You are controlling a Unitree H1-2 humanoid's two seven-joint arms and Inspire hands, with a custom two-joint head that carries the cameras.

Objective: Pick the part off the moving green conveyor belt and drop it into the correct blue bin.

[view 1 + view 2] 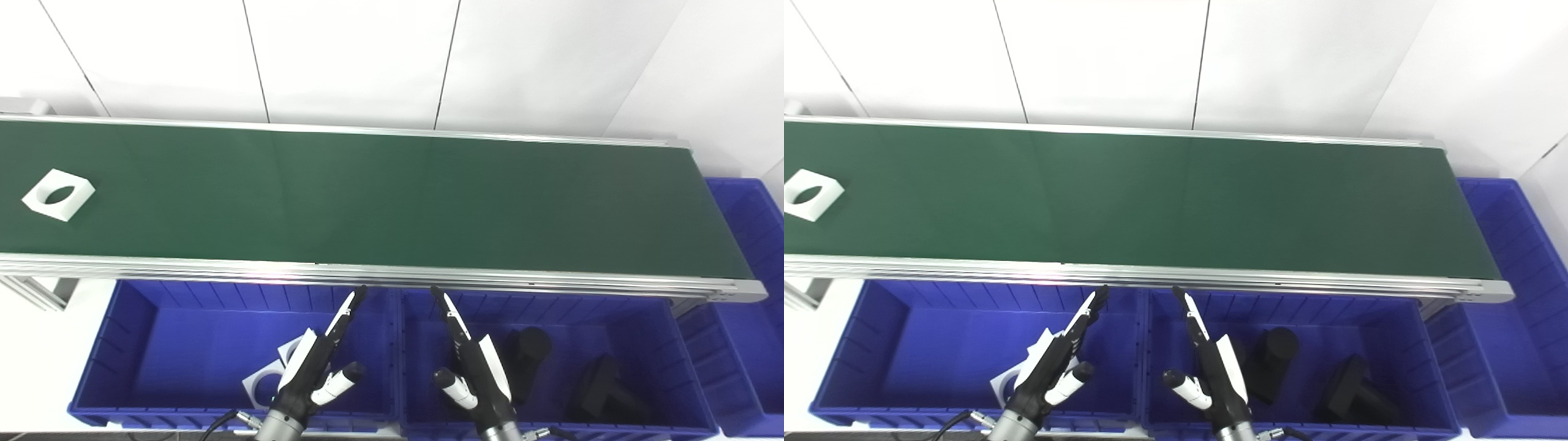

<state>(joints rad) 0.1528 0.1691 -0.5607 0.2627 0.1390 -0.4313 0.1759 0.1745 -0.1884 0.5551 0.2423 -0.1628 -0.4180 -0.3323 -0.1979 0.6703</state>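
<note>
White part (59, 194) flat on belt (392, 196), corner toward wall; both hands' fingers spread, empty

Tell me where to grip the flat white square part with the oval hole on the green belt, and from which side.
Probably pinch the flat white square part across two opposite outer edges, coming down from above with the left hand, since it lies flat at the green conveyor belt's left end.

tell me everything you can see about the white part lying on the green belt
The white part is a flat, square block with an oval hole through its middle, showing green belt beneath. It looks like matte plastic, with visible thickness at its edges. It lies flat, turned cornerwise, at the far left end of the conveyor belt. Only the belt touches it; both hands are far from it.
</note>
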